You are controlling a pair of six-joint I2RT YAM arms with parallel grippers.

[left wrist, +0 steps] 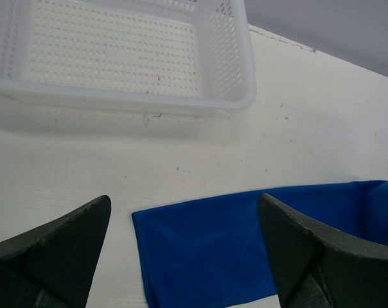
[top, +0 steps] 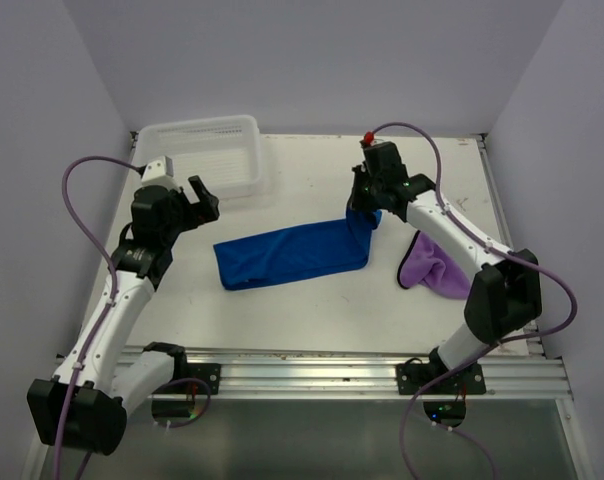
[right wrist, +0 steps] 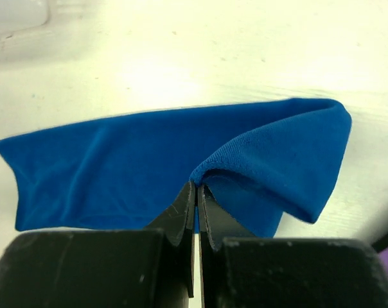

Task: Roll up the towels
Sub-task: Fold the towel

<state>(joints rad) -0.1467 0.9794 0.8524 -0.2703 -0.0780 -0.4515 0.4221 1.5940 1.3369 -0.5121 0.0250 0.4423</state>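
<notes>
A royal blue towel [top: 287, 255] lies folded into a long strip across the middle of the table. Its right end is lifted off the surface and curls over, pinched in my right gripper [right wrist: 198, 186], which is shut on the towel's edge [right wrist: 271, 154]. My left gripper [left wrist: 184, 212] hangs open above the towel's left end [left wrist: 207, 247], touching nothing; in the top view this left gripper [top: 202, 195] sits near the basket. A light purple towel [top: 432, 265] lies crumpled at the right, partly under my right arm.
A white mesh basket [top: 207, 150] stands at the back left, its rim [left wrist: 117, 96] just beyond my left gripper. The enclosure walls close in on left, right and back. A metal rail [top: 332, 365] runs along the near edge.
</notes>
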